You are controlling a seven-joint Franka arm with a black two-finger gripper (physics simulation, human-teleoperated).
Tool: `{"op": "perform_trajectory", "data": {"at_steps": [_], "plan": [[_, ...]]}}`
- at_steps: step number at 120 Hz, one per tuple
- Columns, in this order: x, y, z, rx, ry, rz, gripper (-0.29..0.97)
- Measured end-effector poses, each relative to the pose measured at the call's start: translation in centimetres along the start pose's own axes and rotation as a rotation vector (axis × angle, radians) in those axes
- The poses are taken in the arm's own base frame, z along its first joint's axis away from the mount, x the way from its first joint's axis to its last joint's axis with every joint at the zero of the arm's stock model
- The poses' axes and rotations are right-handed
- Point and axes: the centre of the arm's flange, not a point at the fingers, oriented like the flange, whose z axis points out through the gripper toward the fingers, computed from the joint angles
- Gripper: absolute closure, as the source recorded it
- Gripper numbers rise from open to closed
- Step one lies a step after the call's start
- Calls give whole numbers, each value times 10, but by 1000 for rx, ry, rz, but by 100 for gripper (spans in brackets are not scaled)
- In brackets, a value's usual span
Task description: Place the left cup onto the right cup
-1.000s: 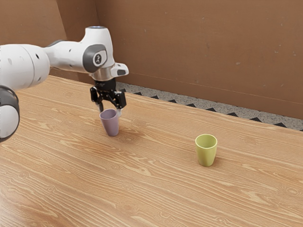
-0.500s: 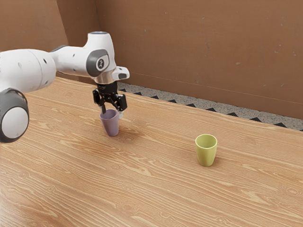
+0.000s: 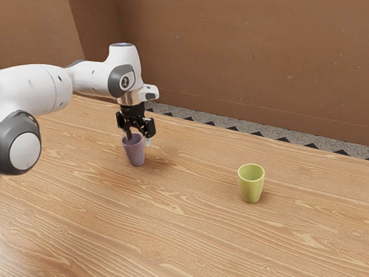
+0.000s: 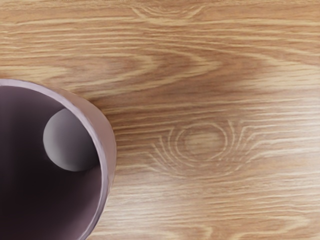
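Note:
A purple cup (image 3: 134,151) stands upright on the wooden table at the exterior view's left. My gripper (image 3: 136,137) hangs over its far rim, open, with one finger dipping inside the cup's mouth and the other outside the wall. In the wrist view the purple cup (image 4: 97,150) looms directly under my hand, its inside and pale bottom showing. A green cup (image 3: 251,183) stands upright toward the exterior view's right, well apart from the arm.
The wooden table (image 3: 184,231) stretches wide between and in front of the two cups. A brown wall (image 3: 259,57) rises behind, with a grey speckled floor strip (image 3: 242,124) past the table's far edge.
My hand has come down and slightly toward the exterior view's right, so the fingers now straddle the purple cup's rim. Neither cup has moved.

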Motion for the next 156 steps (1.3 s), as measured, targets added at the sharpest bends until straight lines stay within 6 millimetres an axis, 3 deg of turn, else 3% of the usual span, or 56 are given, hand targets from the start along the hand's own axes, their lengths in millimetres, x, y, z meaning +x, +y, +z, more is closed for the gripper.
{"op": "perform_trajectory", "data": {"at_steps": [105,156], "plan": [[16,-10,28,-9,3,54,10],[18,-21,34,-4,2,59,26]]}}
